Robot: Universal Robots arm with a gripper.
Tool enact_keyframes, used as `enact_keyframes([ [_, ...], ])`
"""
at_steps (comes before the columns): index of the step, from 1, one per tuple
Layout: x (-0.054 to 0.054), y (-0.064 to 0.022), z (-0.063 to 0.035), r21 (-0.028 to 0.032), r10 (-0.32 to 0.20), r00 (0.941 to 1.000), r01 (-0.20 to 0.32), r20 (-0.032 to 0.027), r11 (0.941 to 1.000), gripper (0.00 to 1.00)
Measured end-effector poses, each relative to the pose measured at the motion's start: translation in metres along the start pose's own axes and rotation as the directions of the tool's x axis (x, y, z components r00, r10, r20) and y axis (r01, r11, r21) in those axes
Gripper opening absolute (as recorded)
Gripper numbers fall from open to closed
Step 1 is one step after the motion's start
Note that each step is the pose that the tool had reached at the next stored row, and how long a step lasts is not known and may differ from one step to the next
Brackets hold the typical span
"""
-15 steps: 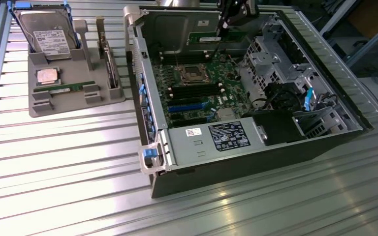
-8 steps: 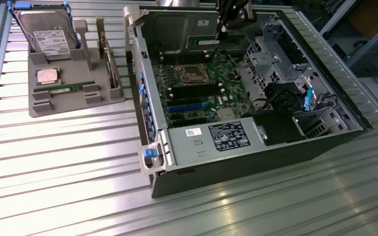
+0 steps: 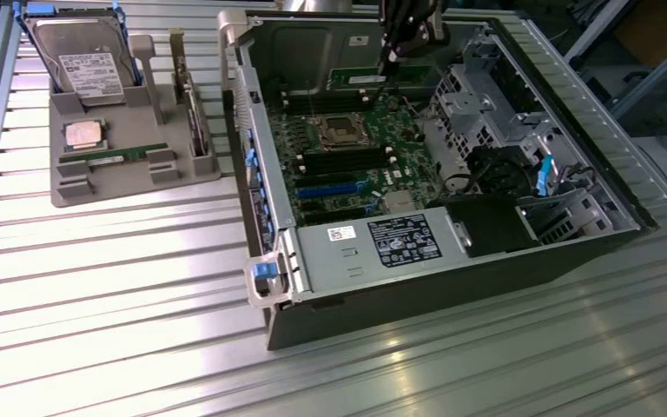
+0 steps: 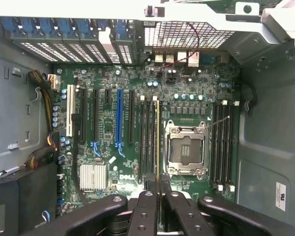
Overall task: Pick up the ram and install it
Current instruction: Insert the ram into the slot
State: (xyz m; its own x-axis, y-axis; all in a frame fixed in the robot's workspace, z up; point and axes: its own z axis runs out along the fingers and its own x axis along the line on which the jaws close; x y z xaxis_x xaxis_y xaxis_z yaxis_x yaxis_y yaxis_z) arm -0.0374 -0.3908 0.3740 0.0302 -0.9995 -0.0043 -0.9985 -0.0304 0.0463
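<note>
Exterior view: pincer [image 3: 392, 59] is down inside the open PC case [image 3: 267, 261] over the motherboard's far end; a spare ram stick [image 3: 114, 156] lies in the grey tray [image 3: 201, 169] on the bench [image 3: 102, 287]. Wrist view: pincer [image 4: 158, 184] clenched on the ram [image 4: 157, 140], edge-on, held above the slots beside the CPU socket [image 4: 187, 150].

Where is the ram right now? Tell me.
In the wrist view the ram stands edge-on in the gripper, at the memory slots beside the empty processor socket.
</note>
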Motion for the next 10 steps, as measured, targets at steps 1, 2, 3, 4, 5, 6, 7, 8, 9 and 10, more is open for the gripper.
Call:
enact_keyframes([
  [1, 0.0, 0.0, 0.0011, 0.0, 0.0, 1.0, 0.0, 0.0, 1.0, 0.12],
  [2, 0.0, 0.0, 0.0029, 0.0001, 0.0, 1.0, 0.0, 0.0001, 1.0, 0.12],
  [3, 0.0, 0.0, 0.0039, 0.0001, 0.0, 1.0, 0.0, 0.0, 1.0, 0.12],
  [4, 0.0, 0.0, 0.0048, 0.0, 0.0, 1.0, 0.0, 0.0, 1.0, 0.12],
  [5, 0.0, 0.0, 0.006, 0.0, 0.0, 1.0, 0.0, 0.0, 1.0, 0.12],
  [6, 0.0, -0.0001, 0.0075, 0.0, 0.0, 1.0, 0.0, 0.0, 1.0, 0.12],
  [7, 0.0, 0.0, 0.0092, 0.0, 0.0, 1.0, 0.0, 0.0001, 1.0, 0.12],
  [8, 0.001, -0.0001, 0.0109, 0.0, 0.0, 1.0, 0.0, 0.0, 1.0, 0.12],
  [9, 0.001, -0.0001, 0.0122, 0.0, 0.0, 1.0, 0.0, 0.0001, 1.0, 0.12],
  [10, 0.001, -0.0001, 0.0138, 0.0001, 0.0, 1.0, 0.0, 0.0, 1.0, 0.12],
])
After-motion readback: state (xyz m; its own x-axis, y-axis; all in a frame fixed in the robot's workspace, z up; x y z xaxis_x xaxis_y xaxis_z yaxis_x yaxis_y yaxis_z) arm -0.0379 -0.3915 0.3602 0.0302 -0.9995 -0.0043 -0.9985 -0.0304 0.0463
